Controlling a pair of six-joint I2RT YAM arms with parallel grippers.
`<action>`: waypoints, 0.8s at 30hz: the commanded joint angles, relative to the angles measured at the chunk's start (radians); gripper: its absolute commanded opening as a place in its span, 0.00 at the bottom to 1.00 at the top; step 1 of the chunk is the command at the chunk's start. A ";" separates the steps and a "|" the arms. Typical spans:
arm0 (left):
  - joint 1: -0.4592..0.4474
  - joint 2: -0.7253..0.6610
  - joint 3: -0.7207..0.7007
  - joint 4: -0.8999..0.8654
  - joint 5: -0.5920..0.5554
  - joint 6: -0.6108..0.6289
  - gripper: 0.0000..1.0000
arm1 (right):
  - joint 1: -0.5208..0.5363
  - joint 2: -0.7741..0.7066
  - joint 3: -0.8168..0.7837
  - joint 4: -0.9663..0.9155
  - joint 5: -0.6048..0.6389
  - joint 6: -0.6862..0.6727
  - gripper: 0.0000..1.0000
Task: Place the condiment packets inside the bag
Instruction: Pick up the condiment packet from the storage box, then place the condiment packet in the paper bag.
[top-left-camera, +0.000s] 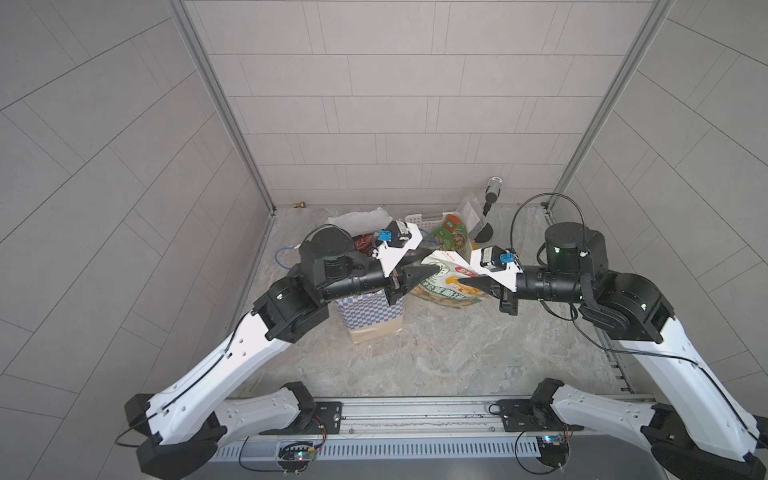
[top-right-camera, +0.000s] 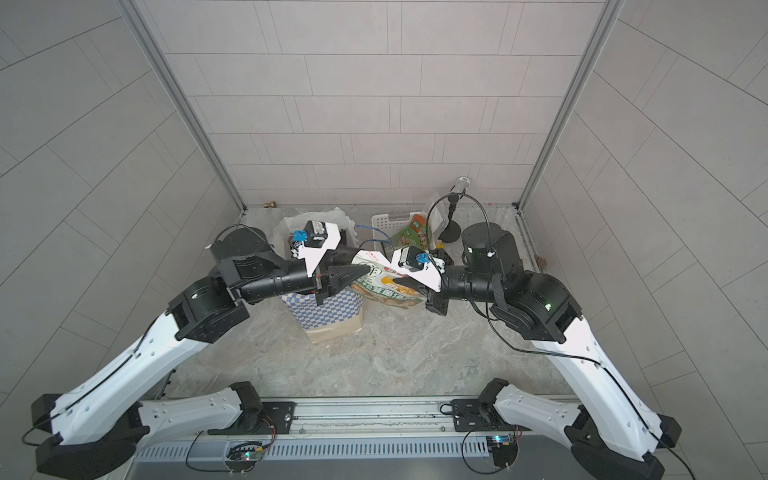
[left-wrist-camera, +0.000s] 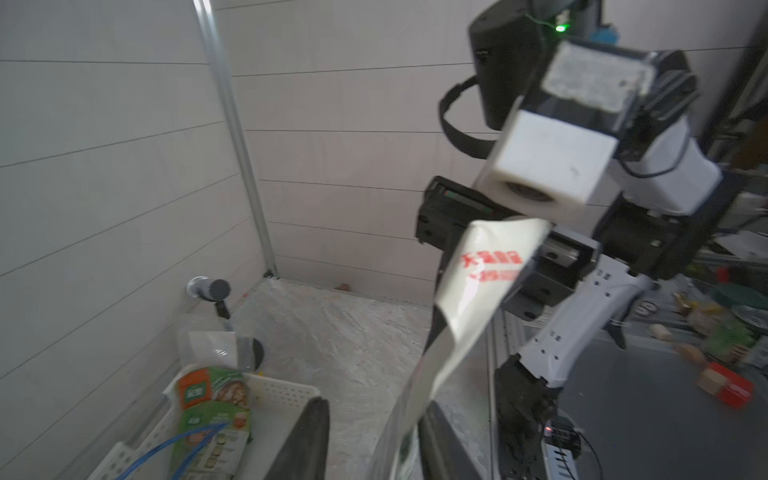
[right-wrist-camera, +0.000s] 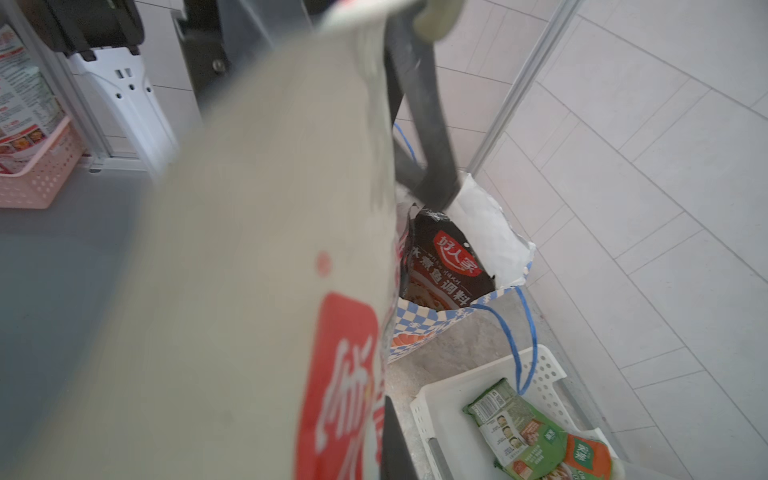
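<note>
A cream and green condiment packet (top-left-camera: 449, 286) (top-right-camera: 382, 286) hangs in the air just right of the bag (top-left-camera: 370, 311) (top-right-camera: 328, 307), between both grippers. My right gripper (top-left-camera: 465, 282) (top-right-camera: 398, 282) is shut on its edge; in the right wrist view the packet (right-wrist-camera: 270, 249) fills most of the picture beside one finger (right-wrist-camera: 395, 449). My left gripper (top-left-camera: 428, 264) (left-wrist-camera: 374, 407) is open, and the packet (left-wrist-camera: 478, 282) rests against one finger (left-wrist-camera: 440, 449). The checked bag stands upright with a black condiment packet (right-wrist-camera: 449, 266) in it. Another green packet (right-wrist-camera: 528, 436) (top-left-camera: 451, 232) lies in the white basket (right-wrist-camera: 449, 399).
The white perforated basket (top-left-camera: 415, 218) sits behind the bag's right side, with the bag's blue cord handle (right-wrist-camera: 523, 340) hanging over it. A black stand (top-left-camera: 484, 232) and a clear plastic pouch (top-left-camera: 469, 212) are at the back right. Walls close in on three sides.
</note>
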 joint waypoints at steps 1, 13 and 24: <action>0.006 -0.094 -0.022 -0.011 -0.446 -0.113 0.75 | 0.003 -0.057 -0.012 0.226 0.096 0.002 0.00; 0.042 -0.352 -0.252 -0.519 -1.259 -0.545 0.99 | 0.032 0.173 0.042 0.659 0.019 -0.166 0.00; 0.202 -0.441 -0.348 -0.593 -1.032 -0.692 1.00 | 0.021 0.565 0.151 0.849 -0.067 -0.444 0.00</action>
